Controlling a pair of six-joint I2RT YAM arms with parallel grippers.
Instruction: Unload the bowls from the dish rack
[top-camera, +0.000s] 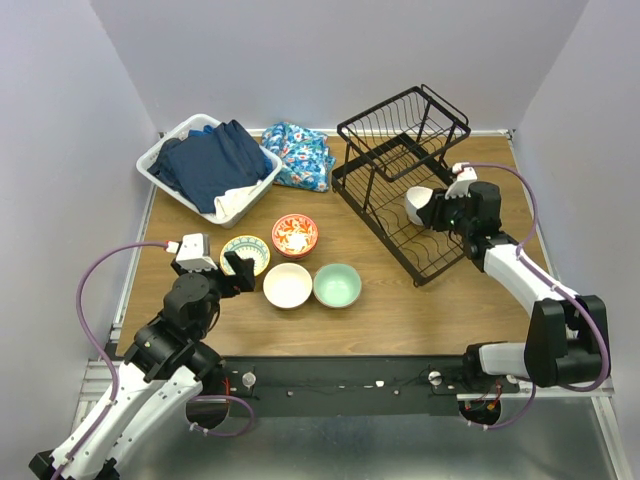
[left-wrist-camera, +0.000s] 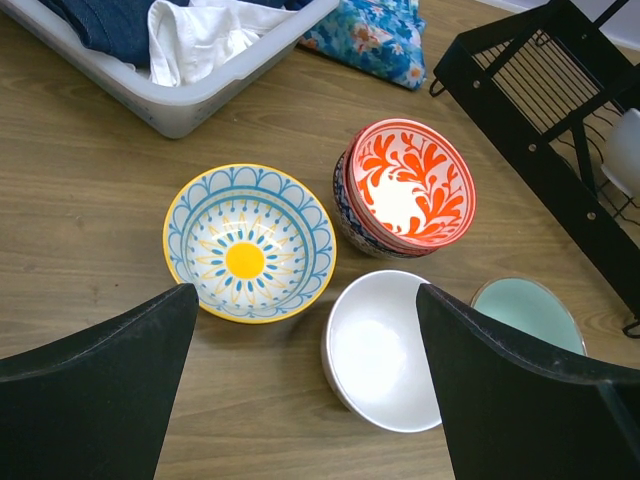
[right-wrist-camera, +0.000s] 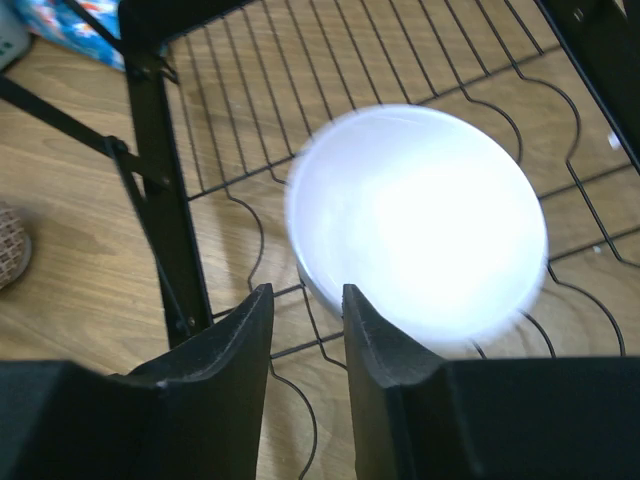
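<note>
In the dish rack, lower tier: white bowl at the right gripper, fingers set narrow at its rim; cannot tell if gripped. Left gripper spread wide above yellow bowl on table.

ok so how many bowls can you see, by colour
white bowls: 2
green bowl: 1
yellow and blue bowl: 1
red floral bowl: 1
blue patterned bowl, under the red one: 1
total: 6
</note>
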